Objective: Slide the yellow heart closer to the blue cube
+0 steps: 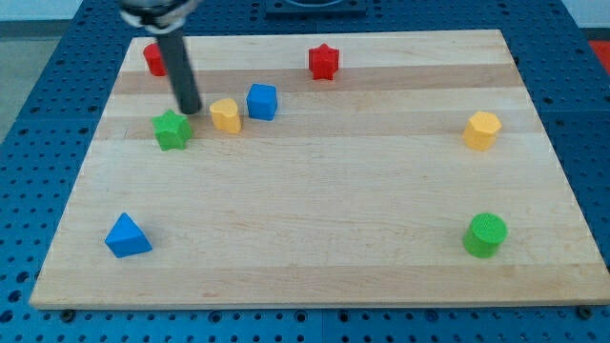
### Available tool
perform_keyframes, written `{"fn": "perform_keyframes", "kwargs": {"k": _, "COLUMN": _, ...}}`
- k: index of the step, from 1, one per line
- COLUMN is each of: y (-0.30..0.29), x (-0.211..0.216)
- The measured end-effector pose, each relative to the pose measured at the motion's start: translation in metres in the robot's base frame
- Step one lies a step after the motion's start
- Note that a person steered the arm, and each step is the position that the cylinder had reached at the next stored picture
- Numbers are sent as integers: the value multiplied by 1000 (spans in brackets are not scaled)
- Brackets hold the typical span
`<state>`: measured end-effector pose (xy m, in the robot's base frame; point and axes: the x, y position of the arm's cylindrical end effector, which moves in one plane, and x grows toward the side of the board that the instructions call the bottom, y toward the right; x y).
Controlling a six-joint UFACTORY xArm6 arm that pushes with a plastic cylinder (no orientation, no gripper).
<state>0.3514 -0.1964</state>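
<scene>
The yellow heart (226, 114) lies on the wooden board near the view's upper left. The blue cube (262, 101) sits just to its right and slightly higher, a small gap between them. My tip (192, 109) is the lower end of the dark rod, which comes down from the view's top. It stands just left of the yellow heart, a small gap apart, and just above and right of the green star (172, 130).
A red block (153, 59) sits partly behind the rod at the top left. A red star (324, 61) is at top centre. A yellow hexagonal block (482, 130) is at right, a green cylinder (486, 234) at lower right, a blue triangle (126, 236) at lower left.
</scene>
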Motion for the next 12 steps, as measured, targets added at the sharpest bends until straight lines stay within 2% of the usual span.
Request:
{"fn": "perform_keyframes", "kwargs": {"k": 1, "y": -70, "x": 7}}
{"fn": "perform_keyframes", "kwargs": {"k": 2, "y": -104, "x": 98}}
{"fn": "perform_keyframes", "kwargs": {"k": 3, "y": -102, "x": 155}}
{"fn": "perform_keyframes", "kwargs": {"k": 4, "y": -41, "x": 188}}
{"fn": "perform_keyframes", "kwargs": {"k": 6, "y": -48, "x": 217}}
{"fn": "perform_keyframes", "kwargs": {"k": 10, "y": 121, "x": 221}}
{"fn": "perform_keyframes", "kwargs": {"k": 11, "y": 147, "x": 221}}
{"fn": "perform_keyframes", "kwargs": {"k": 12, "y": 140, "x": 221}}
